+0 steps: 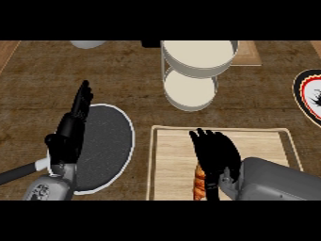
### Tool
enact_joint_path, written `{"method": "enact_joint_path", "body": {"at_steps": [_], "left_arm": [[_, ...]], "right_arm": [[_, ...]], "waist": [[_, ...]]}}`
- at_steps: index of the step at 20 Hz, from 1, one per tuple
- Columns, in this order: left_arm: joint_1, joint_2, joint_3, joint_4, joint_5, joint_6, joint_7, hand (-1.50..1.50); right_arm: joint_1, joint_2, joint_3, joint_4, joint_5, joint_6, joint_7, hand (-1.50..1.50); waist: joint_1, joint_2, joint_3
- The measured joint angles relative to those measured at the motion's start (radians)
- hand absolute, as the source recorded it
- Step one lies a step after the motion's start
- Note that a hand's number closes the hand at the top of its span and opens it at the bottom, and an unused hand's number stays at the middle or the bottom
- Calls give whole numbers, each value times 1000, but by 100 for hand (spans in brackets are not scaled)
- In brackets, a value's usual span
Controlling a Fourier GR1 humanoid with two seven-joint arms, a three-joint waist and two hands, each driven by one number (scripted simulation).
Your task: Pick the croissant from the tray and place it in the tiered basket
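The croissant (199, 183) is an orange-brown roll lying on the wooden tray (173, 160) near its front edge, mostly hidden. My right hand (215, 153) lies over it with fingers stretched forward and the thumb pointing down beside it; no curl around the croissant shows. The tiered basket (197, 59) stands behind the tray, with a wide cream upper bowl and a smaller lower bowl (189, 89). My left hand (72, 124) is held up at the left, fingers straight and pointing away, holding nothing.
A dark pan with a white rim (110, 141) and its handle (6, 176) lies under my left forearm. A red-rimmed plate with dark food (316, 101) sits at the right edge. A white bowl (88, 44) shows at the back.
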Motion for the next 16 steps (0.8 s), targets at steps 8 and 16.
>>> {"method": "enact_joint_path", "body": {"at_steps": [8, 16], "left_arm": [[-16, -1, 21, 19, 0, -15, -10, 0], [-21, -18, 20, 22, -14, -17, -5, 0]], "right_arm": [[74, 40, -6, 18, 85, -8, -9, -150], [154, 74, -51, 57, 185, -22, -39, 150]], "waist": [[-1, 1, 0], [0, 2, 1]]}}
